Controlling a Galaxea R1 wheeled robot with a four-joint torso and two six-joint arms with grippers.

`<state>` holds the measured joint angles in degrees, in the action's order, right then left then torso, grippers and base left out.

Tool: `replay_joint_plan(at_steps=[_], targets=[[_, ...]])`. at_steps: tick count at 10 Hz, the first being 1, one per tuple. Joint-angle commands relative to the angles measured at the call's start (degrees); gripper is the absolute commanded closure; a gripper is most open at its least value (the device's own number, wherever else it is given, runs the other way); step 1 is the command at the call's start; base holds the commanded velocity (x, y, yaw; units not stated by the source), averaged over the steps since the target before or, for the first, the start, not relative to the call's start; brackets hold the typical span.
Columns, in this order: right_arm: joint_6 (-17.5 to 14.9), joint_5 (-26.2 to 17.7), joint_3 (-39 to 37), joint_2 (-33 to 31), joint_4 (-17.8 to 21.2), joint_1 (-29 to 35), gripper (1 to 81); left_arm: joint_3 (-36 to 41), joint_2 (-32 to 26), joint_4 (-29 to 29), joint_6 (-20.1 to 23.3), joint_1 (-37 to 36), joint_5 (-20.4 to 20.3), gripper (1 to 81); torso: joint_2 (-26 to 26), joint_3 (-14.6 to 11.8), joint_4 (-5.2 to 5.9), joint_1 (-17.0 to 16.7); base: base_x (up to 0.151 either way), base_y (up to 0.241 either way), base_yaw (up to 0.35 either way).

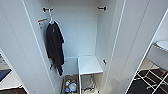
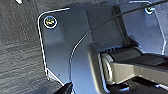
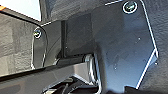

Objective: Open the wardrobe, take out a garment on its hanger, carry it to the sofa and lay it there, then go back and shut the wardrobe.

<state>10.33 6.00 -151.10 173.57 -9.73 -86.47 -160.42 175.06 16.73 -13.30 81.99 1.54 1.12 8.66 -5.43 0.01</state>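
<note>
- The wardrobe (image 1: 82, 32) stands with both doors swung wide; the left door (image 1: 17, 45) and the right door (image 1: 135, 47) frame the head view from each side, close to the camera.
- Lowest in the wardrobe, on its bottom, sits an open box (image 1: 69, 85) with small colourful items inside, among them something blue and something white.
- Just beside this box, to the right, there is a white shelf (image 1: 89, 65), and under it a compartment where thin metal parts show; what they are I cannot tell.
- Higher up, on the left inner side, a black T-shirt (image 1: 55, 45) hangs down on a thin white hanger (image 1: 51, 19), whose hook sits on a black peg (image 1: 46, 10).
- A second black peg (image 1: 102, 8) is on the right inner wall near the top, and nothing hangs on it.
- The back wall of the wardrobe is plain white.
- Outside the right door, a white rounded object (image 1: 160, 53) and thin white bars over a dark floor (image 1: 140, 87) are seen; I cannot say what the object is.
- The left wrist view and the right wrist view look down on a dark grey carpet (image 2: 17, 50) past the robot's own dark plates; whether each pincer is open or closed I cannot tell.
</note>
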Motion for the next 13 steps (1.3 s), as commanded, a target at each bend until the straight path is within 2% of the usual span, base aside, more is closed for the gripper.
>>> replay_joint_plan(at_steps=[1,3,4,6,10,12,13], targets=[[0.13,-2.83,14.77,-10.65,-0.29,4.32,1.0,1.23,-1.36,2.70,0.82,-4.25,2.59,1.0,0.00,0.00,0.00,0.00,0.000,0.000,0.000],[0.40,-2.75,19.09,-15.68,-0.29,5.91,1.0,6.58,-5.22,2.70,0.74,-4.69,2.51,1.0,0.00,0.00,0.00,0.00,0.000,0.000,0.000],[0.49,-2.66,20.42,-17.71,-0.29,6.69,1.0,12.49,-9.19,2.52,0.73,-4.95,2.51,1.0,0.00,0.00,0.00,0.00,0.000,0.000,0.000],[0.66,1.20,22.08,-22.08,-0.03,7.57,1.0,26.96,-19.62,2.26,0.20,-5.74,0.06,1.0,0.00,0.00,0.00,0.00,0.000,0.000,0.000],[3.30,2.34,25.08,-30.18,0.32,11.70,1.0,46.22,-35.98,1.30,-0.24,-8.21,-3.28,1.0,0.00,0.00,0.00,0.00,0.000,0.000,0.000],[4.87,4.99,25.17,-33.07,0.59,13.72,1.0,49.57,-42.83,-1.69,-1.71,-8.82,-8.46,1.0,0.00,0.00,0.00,0.02,0.000,0.000,0.000],[6.37,5.08,25.08,-34.76,0.50,15.12,1.0,50.64,-45.93,-1.96,-3.66,-8.91,-9.62,1.0,0.00,0.00,0.00,0.02,0.000,0.000,0.000]])
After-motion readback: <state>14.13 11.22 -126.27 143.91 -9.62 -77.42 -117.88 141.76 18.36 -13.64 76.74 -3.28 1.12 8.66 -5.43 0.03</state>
